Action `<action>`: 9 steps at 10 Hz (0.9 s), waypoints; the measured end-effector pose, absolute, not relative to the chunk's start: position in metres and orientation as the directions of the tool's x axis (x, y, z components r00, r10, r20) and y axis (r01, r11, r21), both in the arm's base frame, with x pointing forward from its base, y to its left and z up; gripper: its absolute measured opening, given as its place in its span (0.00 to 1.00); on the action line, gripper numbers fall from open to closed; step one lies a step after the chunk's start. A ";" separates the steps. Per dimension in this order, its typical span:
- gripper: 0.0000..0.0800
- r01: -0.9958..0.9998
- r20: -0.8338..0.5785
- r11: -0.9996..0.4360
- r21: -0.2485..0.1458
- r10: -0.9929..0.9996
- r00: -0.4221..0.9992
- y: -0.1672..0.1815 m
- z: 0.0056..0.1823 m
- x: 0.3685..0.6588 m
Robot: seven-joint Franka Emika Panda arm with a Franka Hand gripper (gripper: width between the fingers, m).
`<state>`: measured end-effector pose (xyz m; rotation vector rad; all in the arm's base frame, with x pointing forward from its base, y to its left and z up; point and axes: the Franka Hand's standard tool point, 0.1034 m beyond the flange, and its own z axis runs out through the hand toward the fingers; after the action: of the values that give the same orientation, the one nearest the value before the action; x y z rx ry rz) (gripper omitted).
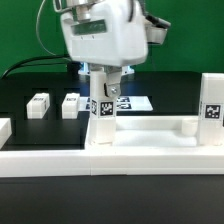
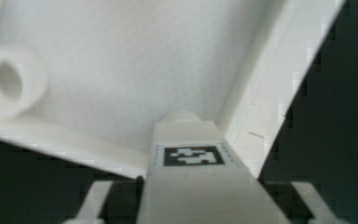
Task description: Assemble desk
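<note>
The white desk top [image 1: 150,131] lies near the front of the black table with its raised rim up. My gripper [image 1: 105,93] hangs over its corner on the exterior view's left, shut on an upright white leg [image 1: 104,110] with a black-and-white tag. In the wrist view the leg [image 2: 195,150] runs between my fingers [image 2: 115,200] down toward the top's inner corner, beside the rim [image 2: 274,70]. A round hole [image 2: 2,80] shows in the desk top [image 2: 123,70]. Another tagged leg [image 1: 212,112] stands upright at the top's other end.
Two loose white legs [image 1: 38,105] [image 1: 70,104] lie on the black table at the exterior view's left. The marker board [image 1: 138,102] lies behind the gripper. A long white border rail [image 1: 60,163] runs along the front edge, with a raised end [image 1: 5,130] at the far left.
</note>
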<state>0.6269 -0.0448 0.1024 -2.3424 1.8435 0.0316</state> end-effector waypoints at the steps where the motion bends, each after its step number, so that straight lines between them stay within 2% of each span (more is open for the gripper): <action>1: 0.37 -0.988 -0.150 -0.112 -0.105 -0.981 0.127 -0.044 0.103 0.628; 2: 0.37 -0.994 -0.175 -0.024 -0.102 -0.984 0.041 -0.044 0.103 0.628; 4: 0.37 -0.995 -0.174 -0.023 -0.101 -0.984 0.041 -0.043 0.103 0.628; 5: 0.37 -0.984 -0.162 -0.130 -0.120 -0.976 0.148 -0.044 0.103 0.628; 6: 0.37 -0.938 -0.137 -0.312 -0.148 -0.933 0.332 -0.046 0.103 0.627; 7: 0.69 -0.881 -0.116 -0.443 -0.167 -0.878 0.464 -0.047 0.105 0.625; 8: 0.79 -0.841 -0.103 -0.513 -0.175 -0.840 0.533 -0.048 0.105 0.624; 9: 0.79 -0.816 -0.095 -0.550 -0.178 -0.816 0.570 -0.048 0.104 0.624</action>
<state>0.6236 -0.0479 0.1038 -2.6000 1.3692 0.0023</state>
